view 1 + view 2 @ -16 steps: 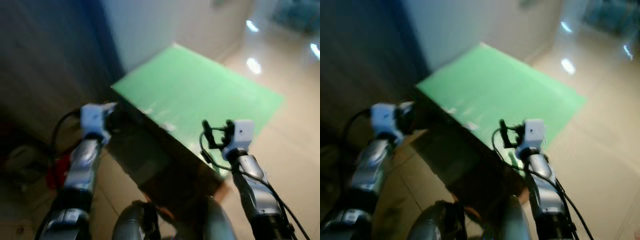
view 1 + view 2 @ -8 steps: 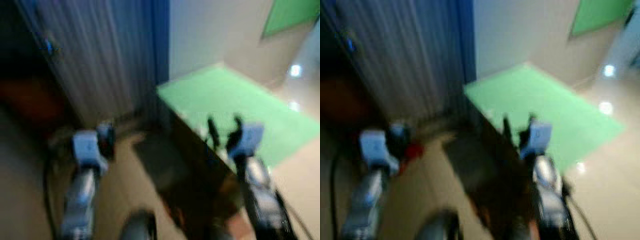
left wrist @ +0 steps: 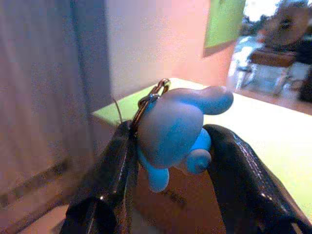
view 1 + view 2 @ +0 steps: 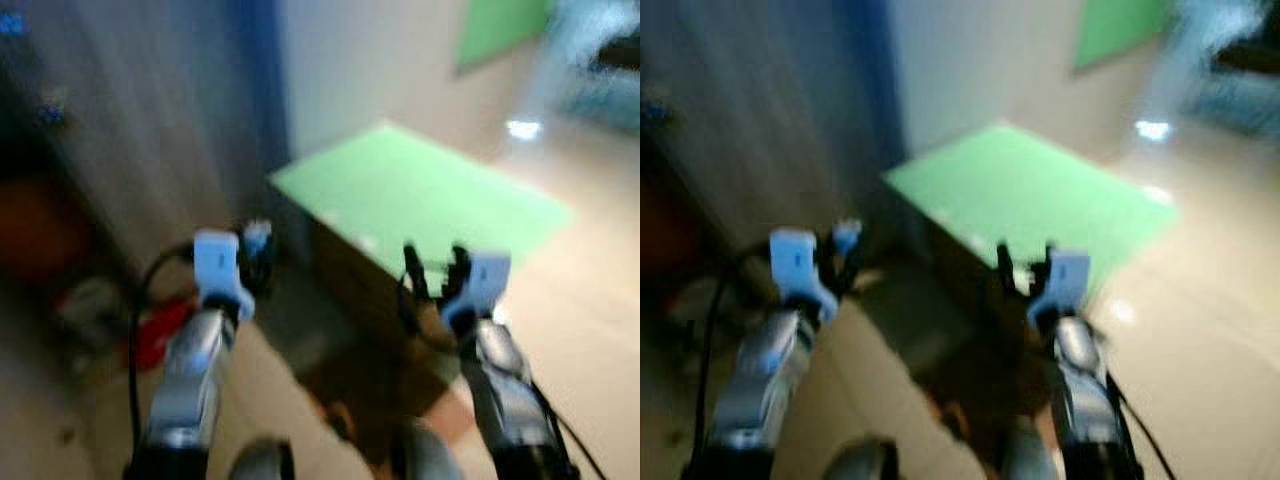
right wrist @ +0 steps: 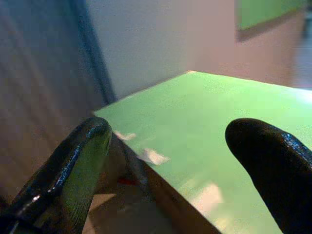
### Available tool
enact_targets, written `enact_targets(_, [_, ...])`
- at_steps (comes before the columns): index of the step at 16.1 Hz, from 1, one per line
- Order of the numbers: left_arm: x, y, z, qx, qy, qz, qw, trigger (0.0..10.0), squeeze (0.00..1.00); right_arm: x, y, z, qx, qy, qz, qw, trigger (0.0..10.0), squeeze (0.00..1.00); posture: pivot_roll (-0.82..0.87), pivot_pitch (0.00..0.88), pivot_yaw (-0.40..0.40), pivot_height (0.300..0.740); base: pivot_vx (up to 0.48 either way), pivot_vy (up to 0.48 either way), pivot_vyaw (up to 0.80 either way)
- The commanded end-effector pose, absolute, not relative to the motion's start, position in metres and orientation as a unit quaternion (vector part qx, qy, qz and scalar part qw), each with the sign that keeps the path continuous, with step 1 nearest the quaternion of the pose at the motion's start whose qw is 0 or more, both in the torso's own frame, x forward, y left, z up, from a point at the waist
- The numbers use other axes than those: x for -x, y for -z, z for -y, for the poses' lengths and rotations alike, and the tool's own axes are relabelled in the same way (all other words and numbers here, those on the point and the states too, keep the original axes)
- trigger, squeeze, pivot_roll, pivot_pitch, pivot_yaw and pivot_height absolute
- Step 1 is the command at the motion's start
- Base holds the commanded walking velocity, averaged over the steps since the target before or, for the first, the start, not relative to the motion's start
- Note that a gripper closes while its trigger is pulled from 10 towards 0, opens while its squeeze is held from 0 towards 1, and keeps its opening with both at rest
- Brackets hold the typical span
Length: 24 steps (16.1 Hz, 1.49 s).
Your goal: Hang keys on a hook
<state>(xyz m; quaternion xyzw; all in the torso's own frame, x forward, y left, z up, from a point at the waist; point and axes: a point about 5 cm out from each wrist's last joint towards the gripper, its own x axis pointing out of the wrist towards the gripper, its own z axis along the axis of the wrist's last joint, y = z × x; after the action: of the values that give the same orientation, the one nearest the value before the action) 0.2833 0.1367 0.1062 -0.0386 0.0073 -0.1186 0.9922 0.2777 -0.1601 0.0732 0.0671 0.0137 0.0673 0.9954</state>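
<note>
The head camera has swung since the earlier frames, so the whole scene is sitting differently: the green-topped desk, which a second ago was filling the middle of the picture, is now lying farther off and to the right, and more of the pale wall and the dark ribbed curtain on the left is showing. The head views are still blurring with the motion. Both arms are staying raised in front of the robot in much the same pose as before.

The left claw is clamping a blue keychain figure, a smooth, rounded, rubbery-looking toy with a bulbous arm sticking out to one side. A thin metal key ring is poking out at the top of the figure, beside one glossy black finger. In the head view the left claw is hovering near the left corner of the desk, in front of the curtain.

The right claw is standing open with nothing between its fingers; its fingers are thick, black and shiny. In the head view the right claw is hanging over the near edge of the desk. The desk top is looking flat, matte and bright green, with brown sides. The floor is glossy beige and reflecting ceiling lights. Something red is lying on the floor at the left, too blurred to identify.
</note>
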Motion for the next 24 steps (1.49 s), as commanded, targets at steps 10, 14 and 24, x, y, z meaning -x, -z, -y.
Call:
enact_targets(10, [-0.278, -0.115, -0.141, 0.012, 0.115, 0.006, 0.993, 0.0, 0.0, -0.28, -0.059, 0.148, -0.082, -0.08, -0.062, 0.991, 10.0, 0.0, -0.11, 0.065, 0.09, 0.701, 0.0, -0.048, 0.0])
enact_targets(14, [-0.279, -0.114, -0.141, -0.001, 0.106, 0.002, 0.994, 0.0, 0.0, -0.283, -0.057, 0.147, -0.072, -0.079, -0.072, 0.992, 10.0, 0.0, -0.11, 0.08, 0.089, 0.701, 0.0, -0.48, 0.0])
enact_targets(24, [-0.285, -0.11, -0.136, -0.02, 0.103, -0.011, 0.994, 0.0, 0.0, -0.281, -0.052, 0.149, -0.061, -0.072, -0.087, 0.992, 10.0, 0.0, -0.12, 0.093, 0.1, 0.701, 0.0, -0.477, 0.0])
